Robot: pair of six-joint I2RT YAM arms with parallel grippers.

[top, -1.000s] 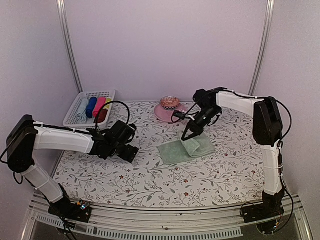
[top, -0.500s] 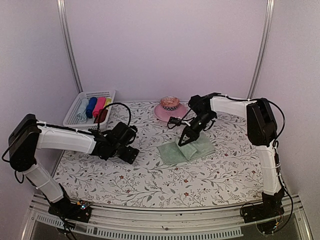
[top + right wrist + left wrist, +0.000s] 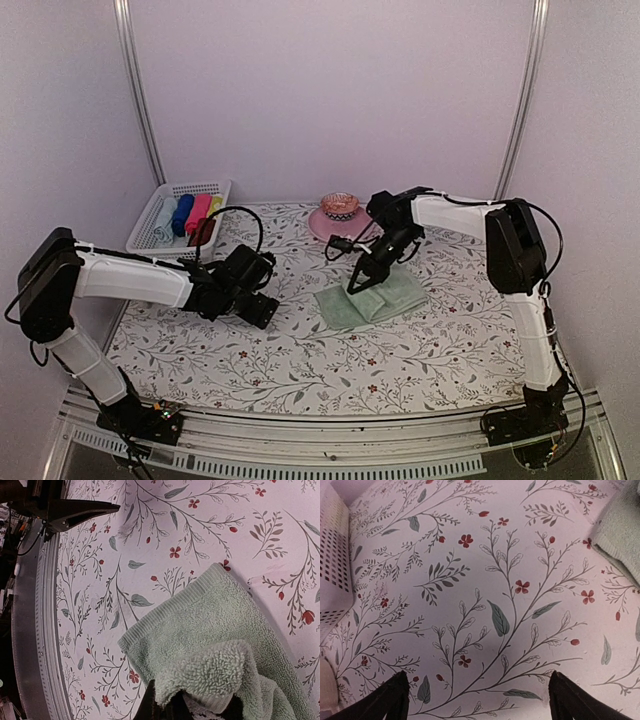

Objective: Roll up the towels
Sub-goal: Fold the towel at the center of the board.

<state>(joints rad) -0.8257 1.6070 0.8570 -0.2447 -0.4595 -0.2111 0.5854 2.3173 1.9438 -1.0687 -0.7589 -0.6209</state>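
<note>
Sage-green towel (image 3: 380,298): partly folded, lying on the floral counter (image 3: 300,360), right of centre. Right claw (image 3: 355,287): pinched tight on a lifted fold of the towel. Left claw (image 3: 262,310): fingers spread wide, holding nothing, low over the counter, well left of the towel. White basket (image 3: 143,232): far-left corner.

towel (image 3: 220,640): looped terry cloth, fuzzy | table cover (image 3: 470,570): smooth, matt | basket (image 3: 332,550): perforated plastic
</note>
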